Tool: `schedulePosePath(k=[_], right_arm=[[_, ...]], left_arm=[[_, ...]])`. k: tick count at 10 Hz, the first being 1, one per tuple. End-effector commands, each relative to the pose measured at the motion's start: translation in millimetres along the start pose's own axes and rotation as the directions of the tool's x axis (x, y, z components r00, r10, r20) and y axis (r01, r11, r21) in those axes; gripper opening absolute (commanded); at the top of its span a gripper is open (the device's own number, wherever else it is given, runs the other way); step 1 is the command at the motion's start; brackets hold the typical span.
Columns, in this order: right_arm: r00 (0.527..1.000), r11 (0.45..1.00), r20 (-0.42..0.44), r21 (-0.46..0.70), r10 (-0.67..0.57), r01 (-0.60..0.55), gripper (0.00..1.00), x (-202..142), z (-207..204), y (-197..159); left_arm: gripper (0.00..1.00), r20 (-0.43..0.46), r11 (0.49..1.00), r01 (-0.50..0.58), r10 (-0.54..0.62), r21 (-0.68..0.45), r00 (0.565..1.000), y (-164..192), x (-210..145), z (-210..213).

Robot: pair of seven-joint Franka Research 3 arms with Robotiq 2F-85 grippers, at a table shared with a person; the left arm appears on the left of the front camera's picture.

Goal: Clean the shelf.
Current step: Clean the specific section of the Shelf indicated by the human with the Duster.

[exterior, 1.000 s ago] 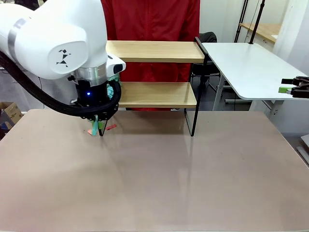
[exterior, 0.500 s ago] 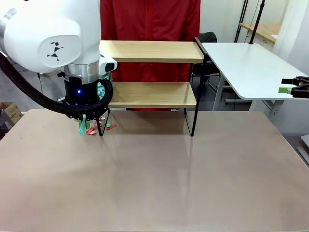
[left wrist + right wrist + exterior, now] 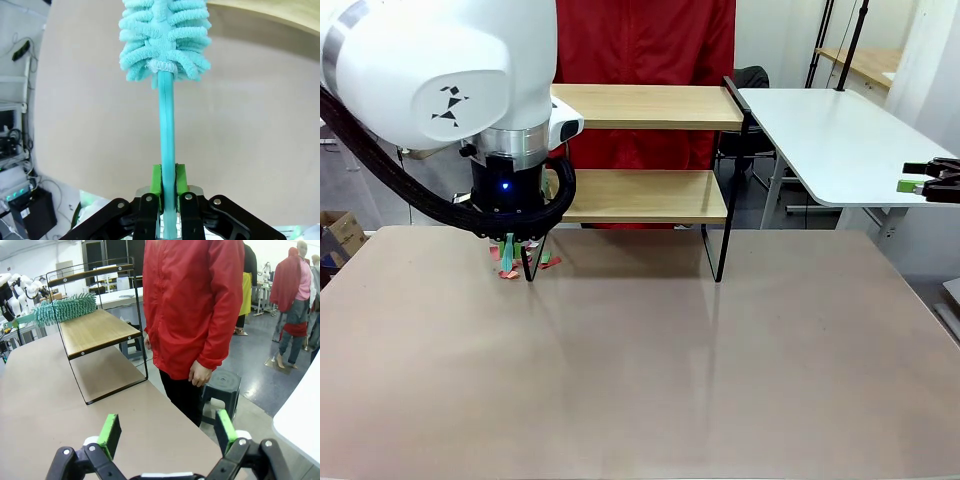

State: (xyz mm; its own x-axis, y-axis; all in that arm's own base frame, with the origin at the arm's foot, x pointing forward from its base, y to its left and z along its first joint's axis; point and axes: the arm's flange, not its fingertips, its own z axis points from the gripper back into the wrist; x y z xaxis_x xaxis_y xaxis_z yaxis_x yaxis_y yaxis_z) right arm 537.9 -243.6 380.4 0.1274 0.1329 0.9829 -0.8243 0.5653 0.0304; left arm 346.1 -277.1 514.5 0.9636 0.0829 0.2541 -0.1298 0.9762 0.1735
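Now back right after a short swing left: left arm (image 3: 450, 90) low at the left front leg of the shelf (image 3: 645, 195), left jaws clamped on the teal duster (image 3: 166, 35), head over the lower board's left end. Red and green scraps (image 3: 548, 262) down on the bench (image 3: 640, 380) beside that leg, shelf at its far edge. Boards apparently bare, so probably nearly done. Far right, right jaws wide apart, empty.
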Motion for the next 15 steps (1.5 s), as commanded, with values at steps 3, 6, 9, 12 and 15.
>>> schedulePosePath(k=[3,6,9,12,15], right_arm=[[1.0,1.0,-0.014,-0.015,-0.011,0.011,1.0,8.7,-1.8,1.0],[1.0,1.0,-0.014,-0.015,-0.011,0.011,1.0,8.7,-1.8,1.0],[1.0,1.0,-0.014,-0.015,-0.011,0.011,1.0,8.7,-1.8,1.0],[1.0,1.0,-0.014,-0.015,-0.011,0.011,1.0,8.7,-1.8,1.0],[1.0,1.0,-0.014,-0.015,-0.011,0.011,1.0,8.7,-1.8,1.0]], left_arm=[[0.13,0.06,0.995,0.037,-0.032,-0.092,0.998,0.1,3.1,4.2],[0.13,0.173,0.985,0.104,-0.079,-0.138,0.982,-2.0,-2.6,17.4],[0.13,0.25,0.965,0.18,-0.13,-0.191,0.959,11.4,-7.8,31.8],[0.13,0.297,0.901,0.366,-0.293,-0.231,0.909,28.4,-4.7,34.6],[0.13,0.344,0.748,0.582,-0.481,-0.319,0.806,46.4,2.8,23.8]])
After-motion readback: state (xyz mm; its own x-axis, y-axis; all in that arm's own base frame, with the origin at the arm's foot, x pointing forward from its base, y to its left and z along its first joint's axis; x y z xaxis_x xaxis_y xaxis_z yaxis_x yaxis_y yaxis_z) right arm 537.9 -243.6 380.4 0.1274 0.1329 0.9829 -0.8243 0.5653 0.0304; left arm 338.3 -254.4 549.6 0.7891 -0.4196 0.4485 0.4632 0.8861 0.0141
